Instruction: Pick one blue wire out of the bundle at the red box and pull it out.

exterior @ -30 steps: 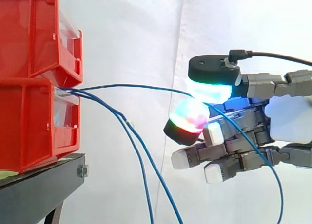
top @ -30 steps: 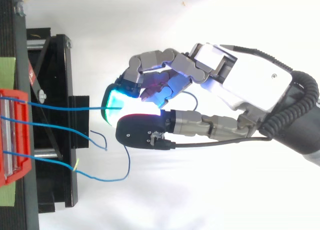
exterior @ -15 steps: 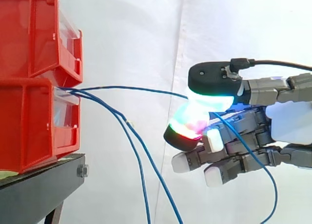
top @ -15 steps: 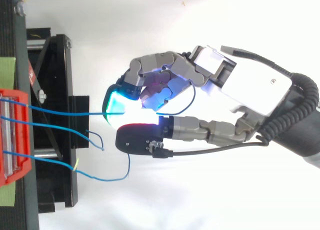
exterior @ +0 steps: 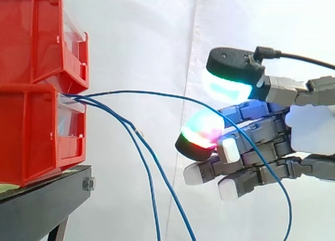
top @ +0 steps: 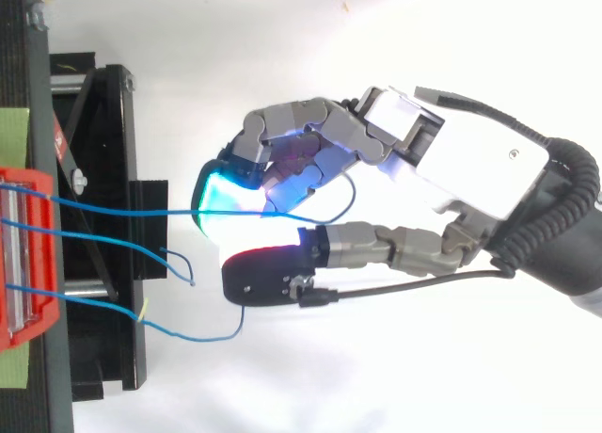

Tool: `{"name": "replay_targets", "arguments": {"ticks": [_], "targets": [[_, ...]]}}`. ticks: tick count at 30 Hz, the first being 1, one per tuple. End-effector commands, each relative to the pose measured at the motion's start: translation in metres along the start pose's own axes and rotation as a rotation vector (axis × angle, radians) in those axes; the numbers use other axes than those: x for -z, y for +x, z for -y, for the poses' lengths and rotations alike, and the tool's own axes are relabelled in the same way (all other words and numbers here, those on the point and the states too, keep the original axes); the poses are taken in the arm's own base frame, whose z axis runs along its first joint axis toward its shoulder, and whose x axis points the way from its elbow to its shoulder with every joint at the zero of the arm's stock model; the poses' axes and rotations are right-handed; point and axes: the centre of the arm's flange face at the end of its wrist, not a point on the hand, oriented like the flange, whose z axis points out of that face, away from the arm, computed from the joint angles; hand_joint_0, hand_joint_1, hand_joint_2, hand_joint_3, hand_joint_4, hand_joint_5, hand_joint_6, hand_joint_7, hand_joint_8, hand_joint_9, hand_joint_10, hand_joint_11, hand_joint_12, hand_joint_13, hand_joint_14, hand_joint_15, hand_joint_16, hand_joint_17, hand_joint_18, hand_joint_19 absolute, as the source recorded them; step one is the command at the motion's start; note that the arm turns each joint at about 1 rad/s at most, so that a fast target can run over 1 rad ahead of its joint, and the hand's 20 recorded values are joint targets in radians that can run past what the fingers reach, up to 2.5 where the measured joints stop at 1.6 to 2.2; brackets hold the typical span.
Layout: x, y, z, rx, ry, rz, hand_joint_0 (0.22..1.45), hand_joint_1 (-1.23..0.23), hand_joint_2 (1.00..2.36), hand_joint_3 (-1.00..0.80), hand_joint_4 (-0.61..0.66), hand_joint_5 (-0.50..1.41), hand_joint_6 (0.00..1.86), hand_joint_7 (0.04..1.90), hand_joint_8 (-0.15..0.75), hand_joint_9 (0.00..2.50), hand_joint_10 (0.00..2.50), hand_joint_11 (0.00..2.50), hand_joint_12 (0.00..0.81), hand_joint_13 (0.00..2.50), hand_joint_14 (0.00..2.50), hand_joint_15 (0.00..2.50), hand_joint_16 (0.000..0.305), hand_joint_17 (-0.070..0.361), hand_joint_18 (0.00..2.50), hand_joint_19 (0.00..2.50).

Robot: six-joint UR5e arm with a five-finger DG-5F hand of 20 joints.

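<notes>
**A:** What does the side view tell that the top view can't?

**B:** The gap. The hand's cyan-glowing thumb pad stands clear above a finger pad lit red and green. The thin blue wire arcs from the red box at the left, through that gap and along the finger pad's top. It isn't pinched, and the fingers are loosely bent.

**A:** And from above?

**B:** The wire runs straight to the cyan pad, then loops past the fingers. Of two spare wires, one curls back near the black stand's edge and the other runs on to beneath the thumb pad.

**A:** Anything else around?

**B:** A second bin is stacked on the box at upper left, and there's a white curtain behind.
</notes>
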Motion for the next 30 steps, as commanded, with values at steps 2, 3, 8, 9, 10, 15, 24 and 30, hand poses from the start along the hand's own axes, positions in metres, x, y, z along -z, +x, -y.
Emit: {"name": "replay_targets", "arguments": {"ticks": [2, 3, 8, 9, 10, 15, 24, 30], "targets": [[0.0000, 0.0001, 0.0002, 0.000, 0.000, 0.000, 0.57, -0.36, 1.01, -0.42, 0.16, -0.09, 0.77, 1.12, 0.268, 1.18, 0.02, 0.77, 0.361, 0.64, 0.02, 0.42, 0.045, 0.101, 0.65, 0.64], [0.0000, 0.0001, 0.0002, 0.000, 0.000, 0.000, 0.58, -0.37, 1.01, -0.40, 0.16, -0.09, 0.77, 1.13, 0.265, 1.19, 0.02, 0.74, 0.357, 0.66, 0.02, 0.43, 0.044, 0.100, 0.66, 0.64], [0.0000, 0.0001, 0.0002, 0.000, 0.000, 0.000, 0.61, -0.54, 1.01, -0.28, 0.15, -0.09, 0.77, 1.11, 0.274, 1.22, 0.02, 0.76, 0.359, 0.67, 0.02, 0.42, 0.045, 0.101, 0.71, 0.63], [0.0000, 0.0001, 0.0002, 0.000, 0.000, 0.000, 0.61, -0.57, 1.01, -0.26, 0.16, -0.08, 0.76, 1.11, 0.276, 1.23, 0.02, 0.76, 0.365, 0.69, 0.02, 0.42, 0.046, 0.104, 0.73, 0.61], [0.0000, 0.0001, 0.0002, 0.000, 0.000, 0.000, 0.61, -0.59, 1.01, -0.24, 0.16, -0.08, 0.76, 1.11, 0.277, 1.24, 0.02, 0.76, 0.367, 0.69, 0.02, 0.42, 0.047, 0.105, 0.74, 0.61], [-0.0002, -0.0002, -0.0010, -0.002, -0.002, 0.001, 0.61, -0.65, 1.01, -0.21, 0.15, -0.06, 0.74, 1.14, 0.276, 1.26, 0.02, 0.75, 0.377, 0.71, 0.02, 0.41, 0.048, 0.109, 0.77, 0.59], [-0.0001, 0.0002, 0.0001, -0.001, -0.001, 0.000, 0.59, -0.80, 1.01, -0.28, 0.14, -0.06, 0.73, 1.19, 0.253, 1.21, 0.02, 0.76, 0.363, 0.67, 0.02, 0.42, 0.046, 0.103, 0.73, 0.59], [-0.0001, 0.0003, 0.0000, -0.001, -0.002, -0.001, 0.54, -0.70, 1.00, -0.46, 0.14, -0.07, 0.75, 1.16, 0.246, 1.21, 0.02, 0.75, 0.352, 0.66, 0.02, 0.43, 0.044, 0.099, 0.70, 0.62]]}}
